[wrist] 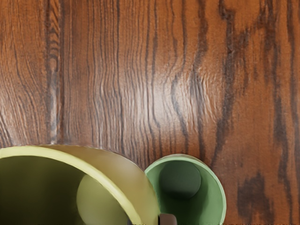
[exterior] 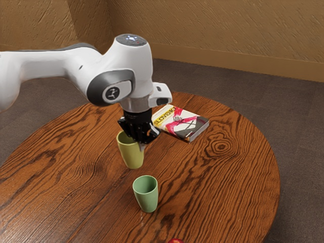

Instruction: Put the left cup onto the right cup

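Yellow cup (wrist: 70, 187): rim clenched in gripper (exterior: 140, 143), apparently lifted. Green cup (exterior: 146, 193): upright, nearer. Step: carrying. Next: centre above green cup, lower.

The exterior camera stands off to the side of the round wooden table (exterior: 228, 167), higher than its top. It looks down across it at a slant, from far enough back to take in most of the tabletop, the floor (exterior: 283, 96) and the wall (exterior: 228, 25) behind. The arm (exterior: 61, 71) enters from the exterior view's left. The wrist camera rides on the hand above the gripper (exterior: 138, 138) and faces straight down at the tabletop from close by, looking into the open mouths of the yellow-green cup (wrist: 42, 192) and the green cup (wrist: 183, 180). Both views share these two cups and the wood grain around them.
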